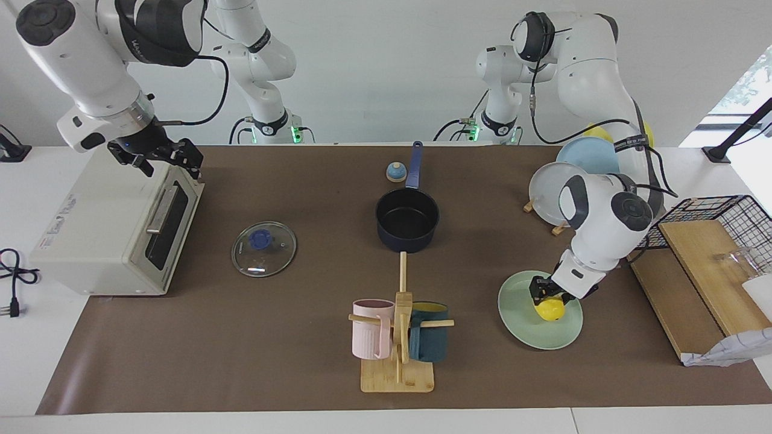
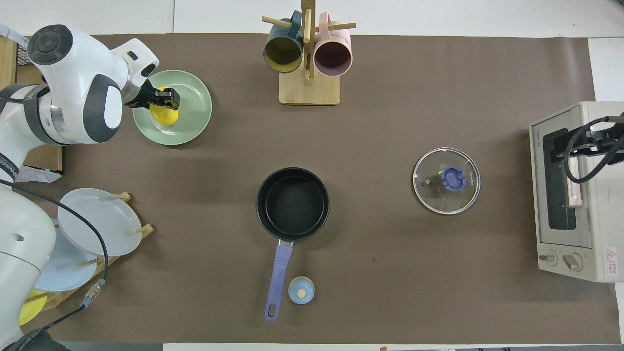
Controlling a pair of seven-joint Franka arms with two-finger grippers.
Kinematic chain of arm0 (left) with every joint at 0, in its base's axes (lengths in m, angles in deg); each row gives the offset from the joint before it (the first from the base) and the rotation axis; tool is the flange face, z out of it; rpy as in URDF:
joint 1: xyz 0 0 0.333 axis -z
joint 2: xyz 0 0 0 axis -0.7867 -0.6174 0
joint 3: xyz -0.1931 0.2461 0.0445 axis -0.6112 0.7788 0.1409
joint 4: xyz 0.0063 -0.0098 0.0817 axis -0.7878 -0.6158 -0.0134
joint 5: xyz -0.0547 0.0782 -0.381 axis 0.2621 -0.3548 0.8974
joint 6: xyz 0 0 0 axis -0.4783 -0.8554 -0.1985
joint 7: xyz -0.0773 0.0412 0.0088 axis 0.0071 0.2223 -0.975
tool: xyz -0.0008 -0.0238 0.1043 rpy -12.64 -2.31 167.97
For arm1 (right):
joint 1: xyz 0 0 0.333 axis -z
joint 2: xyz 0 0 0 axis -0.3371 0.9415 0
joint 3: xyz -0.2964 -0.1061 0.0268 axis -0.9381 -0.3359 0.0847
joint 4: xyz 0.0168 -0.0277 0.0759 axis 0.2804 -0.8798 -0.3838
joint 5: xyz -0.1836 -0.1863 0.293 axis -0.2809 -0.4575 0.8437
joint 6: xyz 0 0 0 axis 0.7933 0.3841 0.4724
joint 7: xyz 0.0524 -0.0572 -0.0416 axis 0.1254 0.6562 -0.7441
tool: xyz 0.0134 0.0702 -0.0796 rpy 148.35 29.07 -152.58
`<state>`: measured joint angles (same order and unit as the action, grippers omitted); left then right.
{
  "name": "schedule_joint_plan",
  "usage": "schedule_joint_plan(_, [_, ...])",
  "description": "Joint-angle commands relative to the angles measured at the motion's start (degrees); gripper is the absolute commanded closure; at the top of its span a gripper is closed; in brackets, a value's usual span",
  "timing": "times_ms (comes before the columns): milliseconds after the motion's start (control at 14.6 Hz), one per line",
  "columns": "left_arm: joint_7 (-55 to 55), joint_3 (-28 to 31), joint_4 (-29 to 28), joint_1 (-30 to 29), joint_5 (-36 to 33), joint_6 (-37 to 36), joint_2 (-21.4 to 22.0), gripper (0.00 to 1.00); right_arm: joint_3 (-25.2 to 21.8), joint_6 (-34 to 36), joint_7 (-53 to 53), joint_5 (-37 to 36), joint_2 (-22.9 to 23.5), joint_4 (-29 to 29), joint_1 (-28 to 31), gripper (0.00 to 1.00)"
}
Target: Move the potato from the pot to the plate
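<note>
Left gripper (image 1: 547,296) is down on the plate (image 1: 517,328), jaws pinching the potato (image 1: 550,310) to set it there, pot (image 1: 408,220) empty, right gripper (image 1: 158,155) waiting over the toaster oven (image 1: 114,232), jaws open.

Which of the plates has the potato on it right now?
The mint-green plate, lying flat under the left gripper with the potato on it; the other plates stand in a rack.

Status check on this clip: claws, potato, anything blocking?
Left claw down on the potato, potato on the plate. Pot empty. Right claw waits over the toaster oven. Nothing in the way.
</note>
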<state>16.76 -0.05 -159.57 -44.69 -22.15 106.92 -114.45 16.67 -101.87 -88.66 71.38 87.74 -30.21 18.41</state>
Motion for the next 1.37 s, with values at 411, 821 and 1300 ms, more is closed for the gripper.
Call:
schedule_joint_plan(411, [-1.83, 0.3, 0.0, 0.2, -1.19, -0.29, 2.04, 0.0, -0.08, -0.73, -1.1, 1.0, -1.28, -1.59, 0.15, 0.0])
schedule_joint_plan(821, [-1.13, 1.0, 0.8, -2.08, -0.93, -19.16, 17.06, 0.0, -0.08, -0.73, -1.1, 1.0, -1.28, -1.59, 0.15, 0.0])
schedule_joint_plan(1300, [-1.31, 1.79, 0.18, -2.53, -1.37, -38.86, 32.46, 0.0, -0.08, -0.73, -1.1, 1.0, -1.28, -1.59, 0.15, 0.0])
